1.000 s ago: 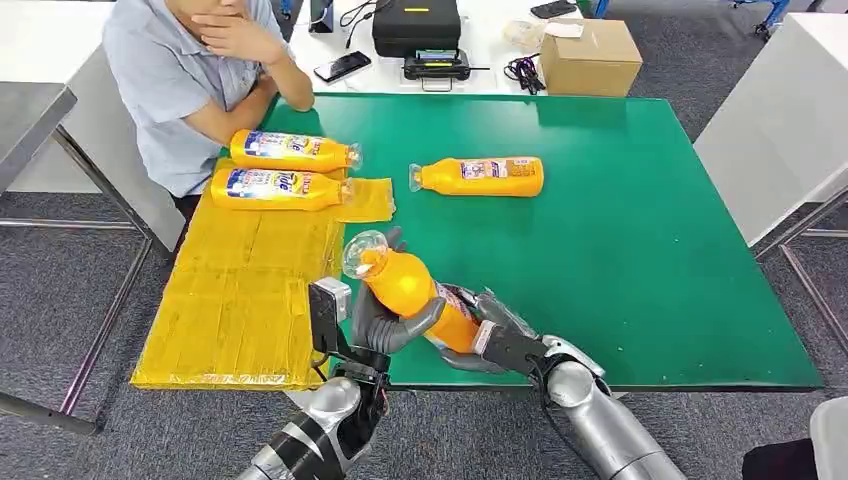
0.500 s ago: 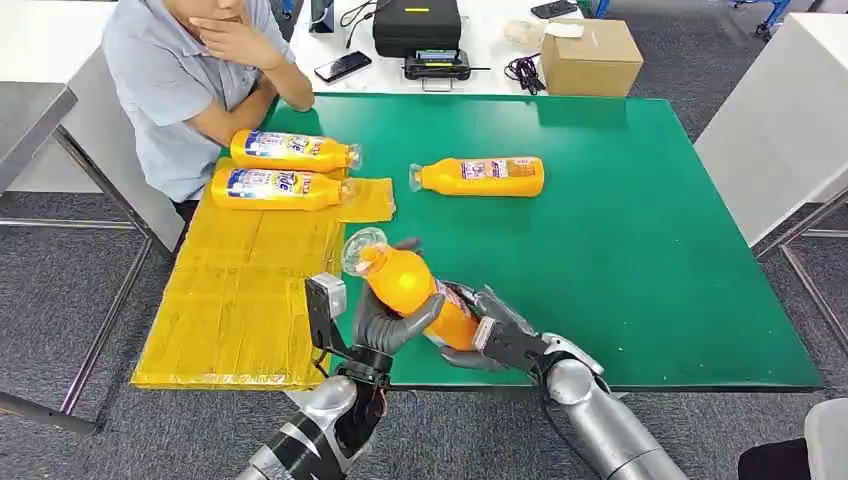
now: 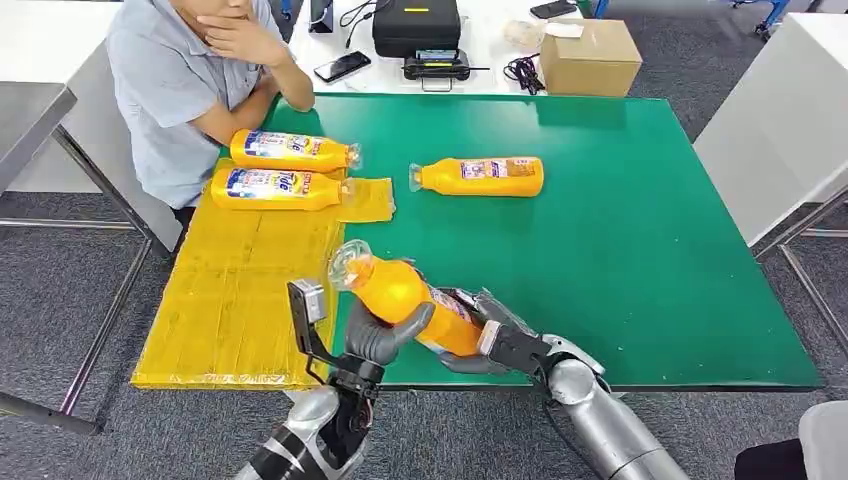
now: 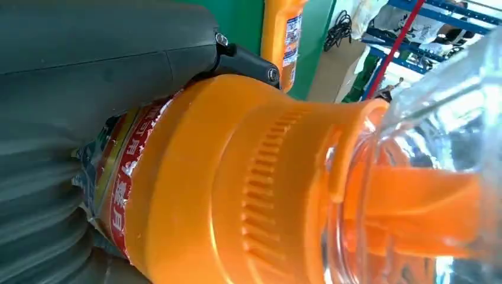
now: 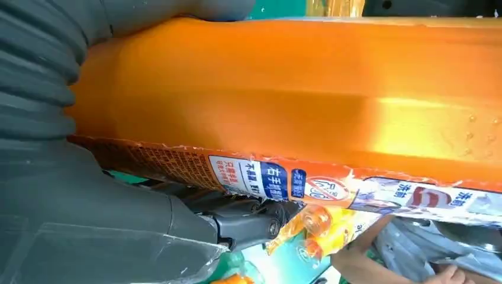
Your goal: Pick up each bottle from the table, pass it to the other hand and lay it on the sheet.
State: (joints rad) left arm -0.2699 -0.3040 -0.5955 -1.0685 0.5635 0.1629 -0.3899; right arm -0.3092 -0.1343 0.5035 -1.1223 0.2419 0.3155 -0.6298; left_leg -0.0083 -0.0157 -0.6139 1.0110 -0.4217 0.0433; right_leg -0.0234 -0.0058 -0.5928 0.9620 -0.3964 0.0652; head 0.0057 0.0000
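An orange bottle (image 3: 400,290) with a clear cap hangs above the near edge of the green table (image 3: 620,250), its cap tilted toward the yellow sheet (image 3: 240,290). My left hand (image 3: 385,335) grips its upper body from below. My right hand (image 3: 490,335) still wraps the labelled base end. The left wrist view shows the bottle's shoulder (image 4: 237,189) close against the left hand (image 4: 71,118). In the right wrist view the bottle's body (image 5: 296,89) lies across the right hand (image 5: 59,177). Two bottles (image 3: 290,150) (image 3: 275,188) lie on the sheet's far end. A further bottle (image 3: 480,176) lies on the table.
A person (image 3: 190,70) sits at the table's far left corner, an elbow beside the sheet. Behind the table stand a cardboard box (image 3: 590,55), a black case (image 3: 415,25) and a phone (image 3: 342,66). A white table (image 3: 780,120) stands to the right.
My left hand and the top of the held bottle have shifted left toward the sheet, and the bottle's cap end has dipped a little lower.
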